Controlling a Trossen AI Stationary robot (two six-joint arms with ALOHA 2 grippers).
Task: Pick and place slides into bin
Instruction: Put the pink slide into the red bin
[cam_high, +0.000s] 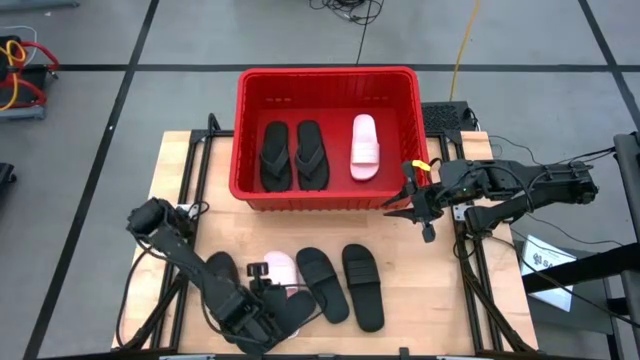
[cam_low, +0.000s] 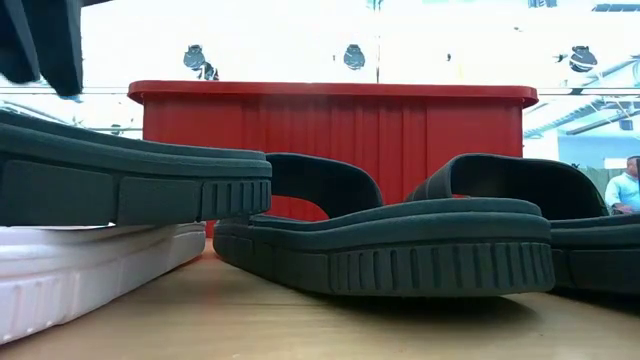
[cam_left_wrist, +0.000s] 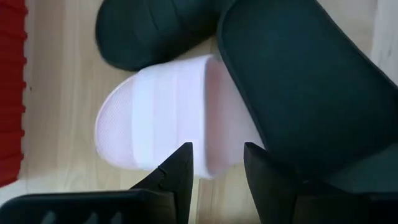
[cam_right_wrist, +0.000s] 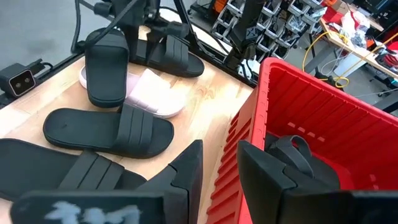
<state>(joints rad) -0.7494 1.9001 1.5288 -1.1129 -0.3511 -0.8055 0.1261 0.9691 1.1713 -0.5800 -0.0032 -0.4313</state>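
At the worktop's (cam_high: 440, 290) near left, we see the left pincer (cam_left_wrist: 217, 152) hanging open, nothing between its fingers, just above a pink slide (cam_left_wrist: 161, 118) with a black slide (cam_left_wrist: 298, 81) leaning across it. Beside these, two more black slides (cam_high: 322, 283) lie flat on the wood. Farther back, the red bin (cam_high: 325, 73) holds two black flip-flops (cam_high: 276, 156) and a second pink slide (cam_high: 365, 148), and the right pincer (cam_right_wrist: 221, 152) is closed on its right wall.

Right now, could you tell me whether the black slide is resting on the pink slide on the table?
Touching: the left wrist view shows the black slide overlapping the pink slide; the low view shows no gap.
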